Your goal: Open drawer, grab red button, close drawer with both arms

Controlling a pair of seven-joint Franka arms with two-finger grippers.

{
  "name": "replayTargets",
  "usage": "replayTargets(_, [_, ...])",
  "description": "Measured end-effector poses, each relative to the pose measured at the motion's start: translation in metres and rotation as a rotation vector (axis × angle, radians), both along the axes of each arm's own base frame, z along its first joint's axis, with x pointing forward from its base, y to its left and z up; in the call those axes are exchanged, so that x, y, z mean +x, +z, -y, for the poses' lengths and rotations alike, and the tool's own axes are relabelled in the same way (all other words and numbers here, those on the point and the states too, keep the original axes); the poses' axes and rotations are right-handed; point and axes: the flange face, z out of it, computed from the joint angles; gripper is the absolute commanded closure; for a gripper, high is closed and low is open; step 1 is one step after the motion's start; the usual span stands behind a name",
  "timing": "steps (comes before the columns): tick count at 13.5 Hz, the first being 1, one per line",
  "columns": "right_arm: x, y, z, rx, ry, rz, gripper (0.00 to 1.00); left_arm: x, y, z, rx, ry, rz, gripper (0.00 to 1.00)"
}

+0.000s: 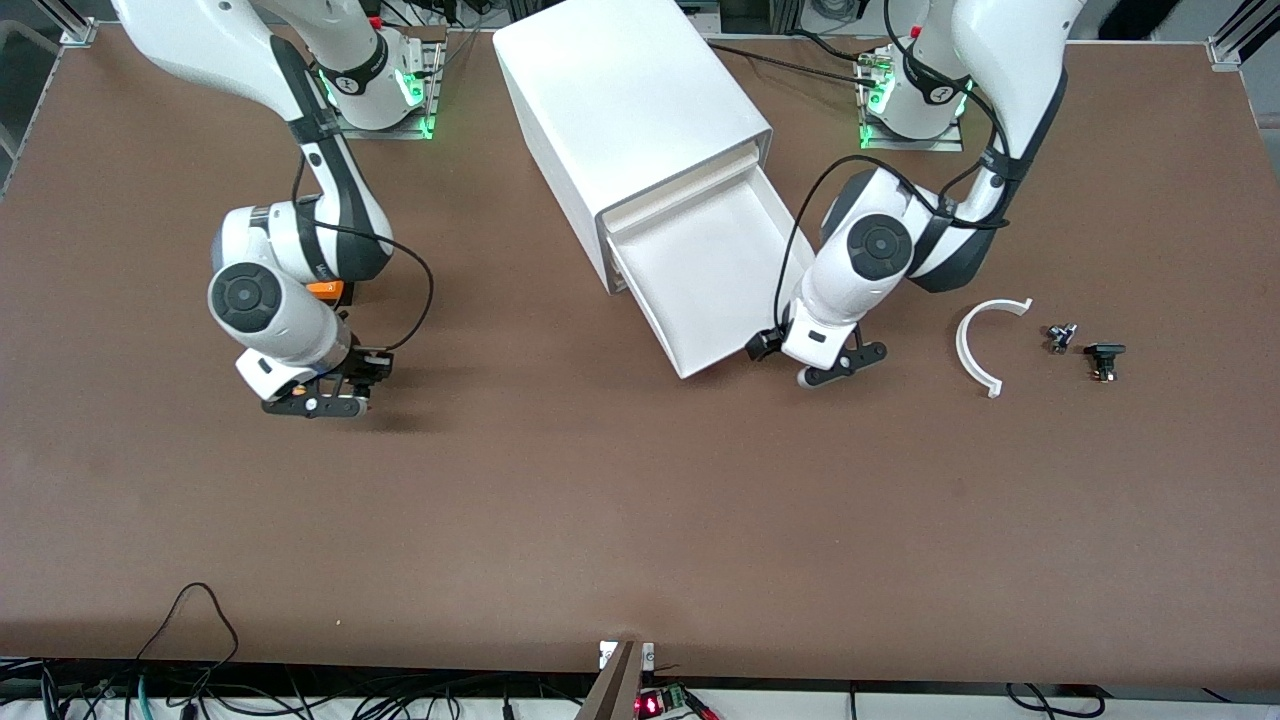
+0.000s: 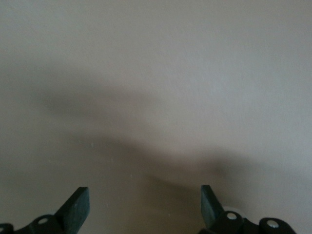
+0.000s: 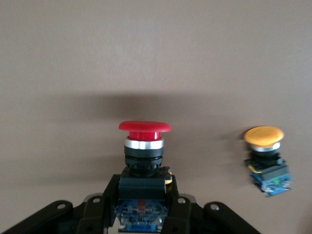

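Right claw (image 3: 141, 214) grips the button (image 3: 144, 146); drawer (image 1: 700, 270) open, nothing visible inside.

Place: robotics lab | My two arms' bases (image 1: 385, 95) are bolted on metal plates to a brown bench (image 1: 600, 520) | aluminium framing (image 1: 75, 25) at corners | loose cables (image 1: 200, 690) along the edge

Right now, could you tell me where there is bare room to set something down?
Bare: the wide table stretch nearer the camera than both grippers. Crowded: the left gripper by the open drawer, the white arc; the right gripper holds the button.
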Motion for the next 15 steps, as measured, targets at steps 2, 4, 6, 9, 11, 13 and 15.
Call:
replayTargets(2, [-0.015, -0.023, 0.005, 0.003, 0.041, 0.001, 0.69, -0.021, 0.007, 0.027, -0.013, -0.056, -0.001, 0.00])
replayTargets(4, [-0.024, -0.038, 0.009, 0.004, 0.093, -0.006, 0.55, -0.054, 0.014, 0.057, -0.021, -0.128, -0.008, 0.00])
replayTargets(6, [-0.026, -0.043, 0.012, 0.004, 0.120, -0.013, 0.00, -0.084, 0.020, 0.080, -0.025, -0.191, -0.011, 0.00])
replayTargets(9, [-0.019, -0.036, 0.015, 0.006, 0.104, 0.005, 0.00, -0.122, 0.028, 0.102, -0.016, -0.268, -0.025, 0.00])
replayTargets(11, [-0.005, -0.018, 0.015, 0.006, 0.056, 0.016, 0.00, -0.131, 0.028, 0.105, -0.010, -0.283, -0.032, 0.00])
replayTargets(13, [0.014, 0.017, 0.007, 0.007, 0.034, 0.022, 0.00, -0.140, 0.027, 0.109, -0.009, -0.301, -0.038, 0.00])
replayTargets(15, [0.031, 0.068, 0.000, 0.008, 0.018, 0.012, 0.00, -0.151, 0.026, 0.115, -0.001, -0.323, -0.052, 0.00])
